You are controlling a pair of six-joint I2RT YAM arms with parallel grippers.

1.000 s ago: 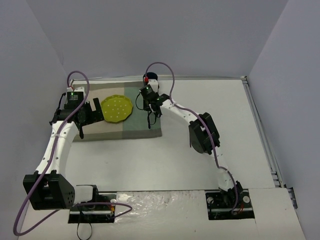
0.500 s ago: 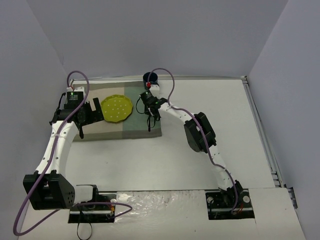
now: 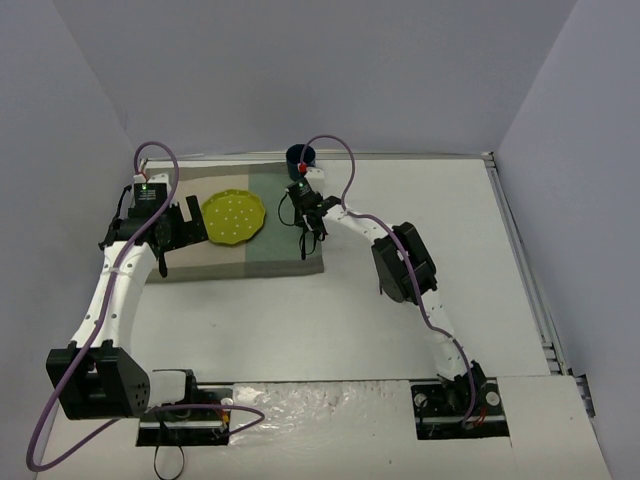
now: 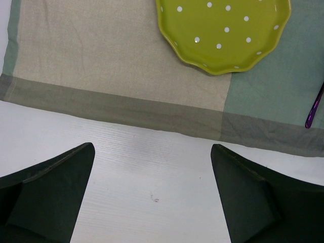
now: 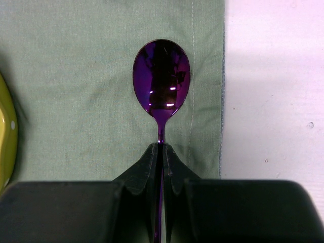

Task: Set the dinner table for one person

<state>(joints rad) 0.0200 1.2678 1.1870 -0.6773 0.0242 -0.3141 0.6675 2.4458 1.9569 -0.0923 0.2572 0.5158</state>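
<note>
My right gripper, stretched forward low over the placemat, pinches a purple spoon by its handle; my left gripper hangs spread wide above the table.

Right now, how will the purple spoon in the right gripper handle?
Probably stiff: the purple spoon juts straight from the right gripper. Likely slippery, given its mirror-glossy finish. Pinched only on its thin handle, it may pivot.

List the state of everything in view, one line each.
left gripper, open, empty, above the dinner table by the placemat's near edge.
right gripper, shut on the spoon's handle.
spoon, held, bowl over the placemat's green half.
plate, flat on the placemat, empty.
placemat, spread flat.
cup, upright at the placemat's far edge.
</note>
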